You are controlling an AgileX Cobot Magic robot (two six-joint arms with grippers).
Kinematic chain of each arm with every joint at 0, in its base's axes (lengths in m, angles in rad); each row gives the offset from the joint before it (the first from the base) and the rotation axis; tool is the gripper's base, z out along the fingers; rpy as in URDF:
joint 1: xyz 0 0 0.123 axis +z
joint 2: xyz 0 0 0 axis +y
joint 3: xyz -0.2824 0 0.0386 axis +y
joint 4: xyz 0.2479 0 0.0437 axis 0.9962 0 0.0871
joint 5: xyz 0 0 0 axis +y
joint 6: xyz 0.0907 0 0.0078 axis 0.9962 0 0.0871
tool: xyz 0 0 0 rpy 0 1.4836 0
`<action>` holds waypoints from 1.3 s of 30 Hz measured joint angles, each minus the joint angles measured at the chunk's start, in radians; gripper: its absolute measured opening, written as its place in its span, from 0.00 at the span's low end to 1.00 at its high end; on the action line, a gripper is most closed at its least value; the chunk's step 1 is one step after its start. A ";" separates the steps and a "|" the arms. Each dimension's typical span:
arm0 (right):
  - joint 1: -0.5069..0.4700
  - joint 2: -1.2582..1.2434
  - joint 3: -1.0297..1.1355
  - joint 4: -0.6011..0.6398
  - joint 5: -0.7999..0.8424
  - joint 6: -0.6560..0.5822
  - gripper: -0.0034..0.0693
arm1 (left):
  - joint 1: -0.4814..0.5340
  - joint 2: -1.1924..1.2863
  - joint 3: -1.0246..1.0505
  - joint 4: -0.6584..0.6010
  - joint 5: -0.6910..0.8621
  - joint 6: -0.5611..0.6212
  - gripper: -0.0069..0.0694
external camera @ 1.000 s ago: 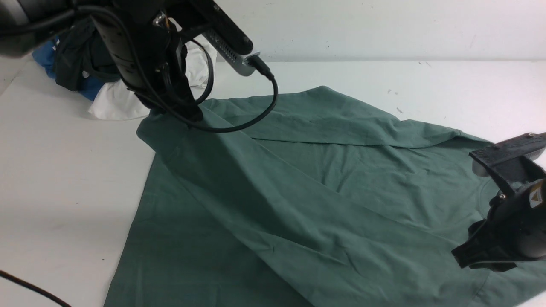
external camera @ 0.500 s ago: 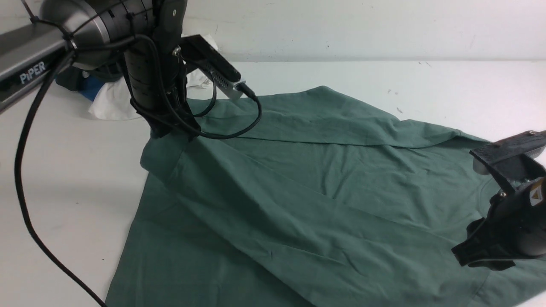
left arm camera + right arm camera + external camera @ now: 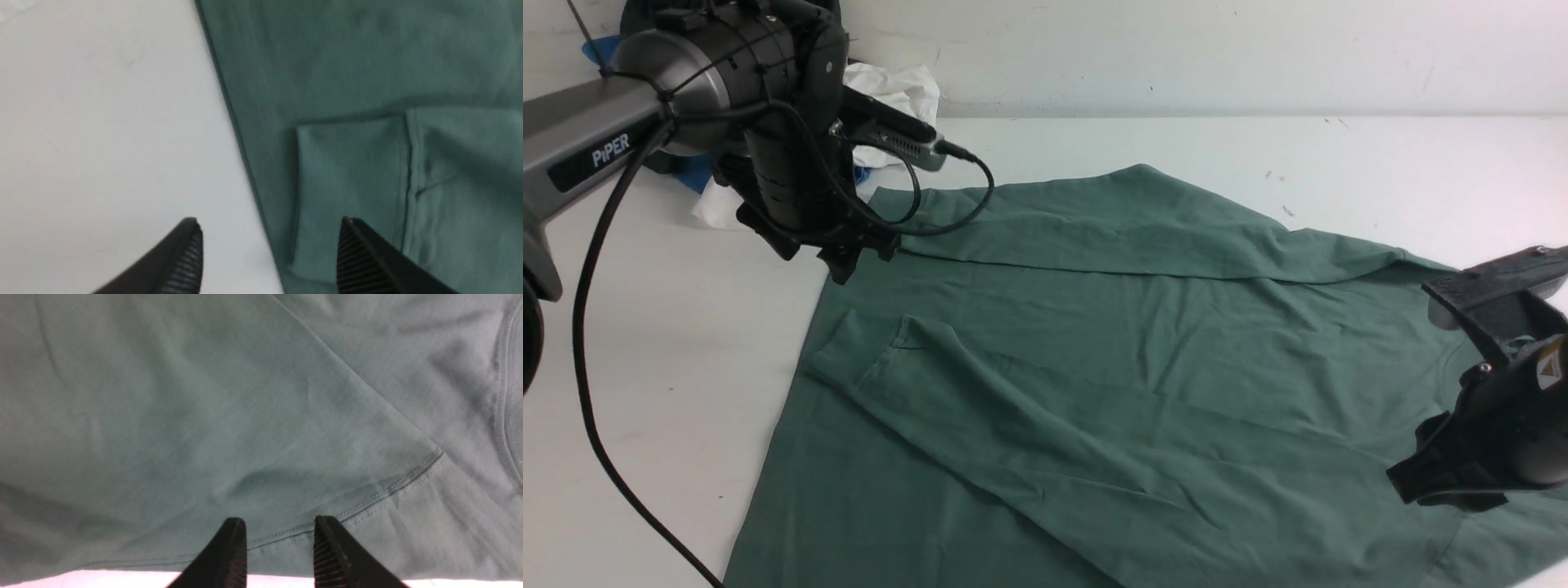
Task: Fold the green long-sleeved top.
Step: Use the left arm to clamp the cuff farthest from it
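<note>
Two tools and one green top (image 3: 1135,351) were in view. The left tool (image 3: 269,249) was spread wide and held nothing: one finger (image 3: 184,253) hung over the bare white table (image 3: 645,343), the other over the top's hem edge, with a sleeve cuff (image 3: 347,171) lying just beyond it; whether either finger touched the cloth could not be told. The right tool (image 3: 280,539) stood with its two fingers a narrow gap apart, nothing pinched between them, above a stitched seam (image 3: 367,502) near the edge of the cloth, with the collar (image 3: 506,396) close by. The top lay spread on the table between the two arms, with one sleeve folded slantwise across its body and a second fold along its far side. One pile of other clothes (image 3: 890,86), white, blue and dark, sat at the far left of the table behind the left arm.
</note>
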 joint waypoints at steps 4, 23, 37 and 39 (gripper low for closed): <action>0.000 0.000 -0.063 0.003 0.008 0.000 0.36 | 0.059 0.043 -0.017 -0.117 -0.119 -0.018 0.66; 0.000 0.173 -0.353 -0.013 -0.016 0.000 0.36 | 0.099 0.359 -0.292 -0.189 -0.417 -0.042 0.66; 0.000 0.221 -0.354 -0.013 0.028 0.000 0.36 | 0.099 0.420 -0.335 -0.172 -0.467 -0.043 0.47; 0.000 0.221 -0.354 -0.013 0.028 0.000 0.36 | 0.099 0.420 -0.335 -0.172 -0.467 -0.043 0.41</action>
